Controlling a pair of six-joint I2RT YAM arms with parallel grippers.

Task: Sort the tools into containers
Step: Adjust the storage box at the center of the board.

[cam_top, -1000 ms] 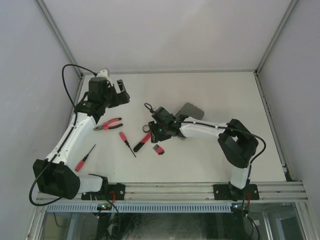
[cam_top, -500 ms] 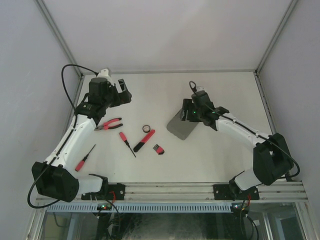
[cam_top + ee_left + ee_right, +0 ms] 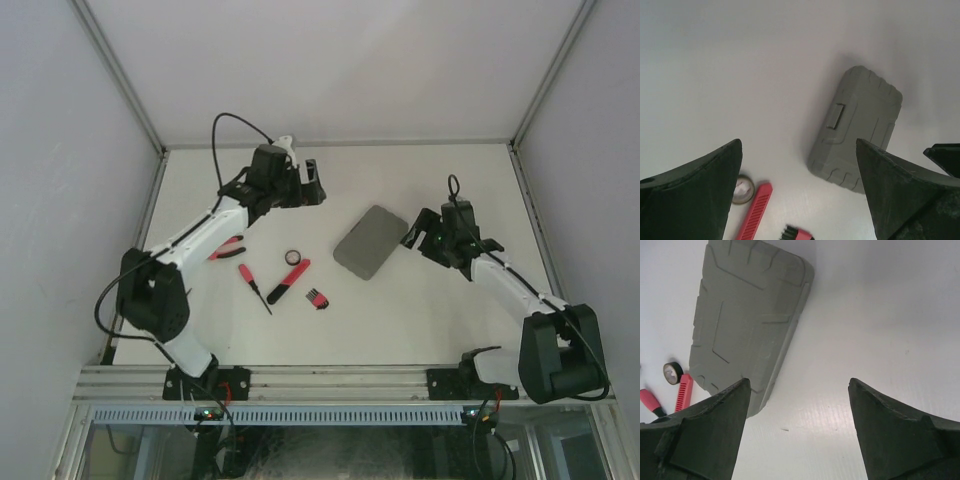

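White tabletop (image 3: 440, 320), smooth-looking, so the shut grey case (image 3: 745, 315) could easily get shoved instead of opened if its latch (image 3: 836, 116) is poked. Over here the right gripper (image 3: 799, 381) is spread wide and empty, with the case just ahead-left of it. Same for the left gripper (image 3: 798, 142), wide, case ahead-right. Both arms could get bumped together there. Beyond the case from the right gripper, the black ring (image 3: 673, 371) and hex key set (image 3: 317, 296) are seen, unblocked.

No legible text, label, brand, number or sign anywhere in view. Only bare moulded lines on the grey case (image 3: 740, 315), without any lettering.
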